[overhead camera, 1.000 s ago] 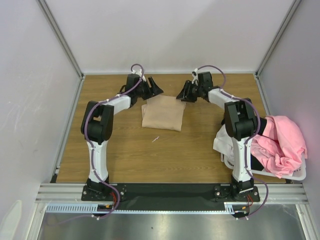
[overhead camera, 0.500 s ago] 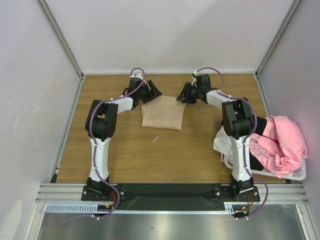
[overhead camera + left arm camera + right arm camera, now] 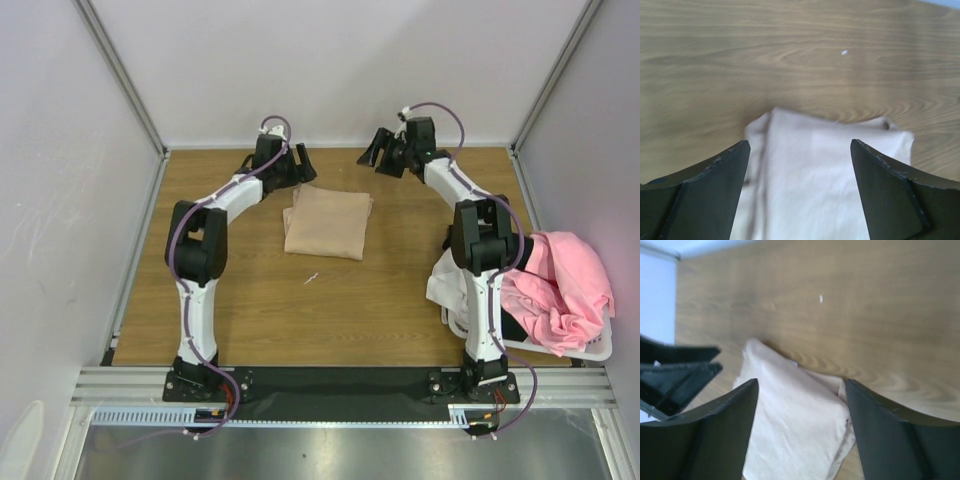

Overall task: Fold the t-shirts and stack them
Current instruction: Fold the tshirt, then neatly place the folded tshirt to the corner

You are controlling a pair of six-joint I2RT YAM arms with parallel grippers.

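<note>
Your left gripper (image 3: 292, 168) hangs over the far left corner of the tan shirt (image 3: 327, 222), jaws spread wide and holding nothing. In the left wrist view the cloth's far edge lies between and below the fingers (image 3: 715, 190).

The tan shirt sits flat on the table (image 3: 230, 300), toward the far side, folded into a rectangle with a loose layer poking out along its left edge. Expect it to be light and limp. If you pinch only the top layer, the fold will probably peel open. Take it at the far corners, one gripper each, biting through every layer, and keep it low so it does not sag.

Your right gripper (image 3: 382, 157) hovers just past the far right corner, clear of the cloth, jaws also apart and empty.

Further right, a white shirt (image 3: 440, 283) drapes over the rim of the basket (image 3: 590, 350), and a pink shirt (image 3: 560, 285) is heaped inside. Both are crumpled, and you cannot tell where their collars or hems are.
</note>
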